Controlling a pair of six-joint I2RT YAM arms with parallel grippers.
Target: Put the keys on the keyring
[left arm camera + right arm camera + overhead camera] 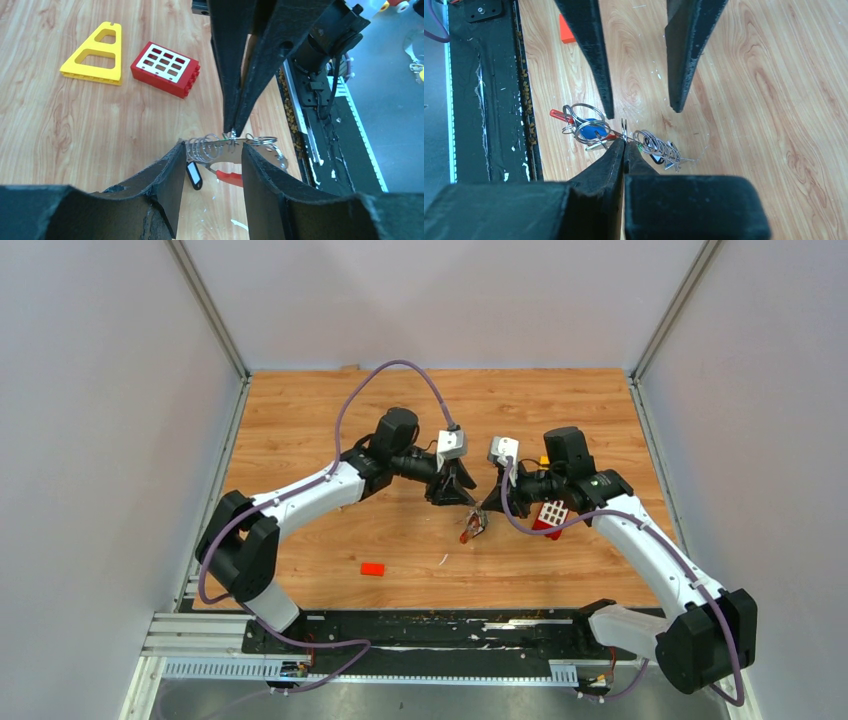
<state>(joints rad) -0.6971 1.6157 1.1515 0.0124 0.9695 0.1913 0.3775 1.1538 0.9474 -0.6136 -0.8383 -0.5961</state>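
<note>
Out in the middle of the wooden table point(320, 430) the two arms had come nose to nose over the keyring point(202, 148). The right gripper point(624, 144) had its fingers pressed tight together, and a thin wire loop of the bunch stuck out from between the tips, so it looked clamped on the keyring itself. The left gripper point(213, 146) faced it with fingers held apart, one on either side of the bunch's coiled metal strip. I could not tell whether those pads actually pressed on the metal or only stood just beside it.

The bunch sat between the two sets of fingertips, up above the table. Its red strap point(231, 178) curved away underneath, and a cluster of split rings point(583, 117) lay at one end. A black-tagged key point(194, 175) hung beneath the coil, and a blue-tagged key point(586, 131) lay among the rings.

A red brick with a white grid face point(165, 68) lay beside a yellow triangular frame piece point(95, 54), close to the right arm. A small orange-red block point(373, 569) sat alone, well apart on the left arm's side.
</note>
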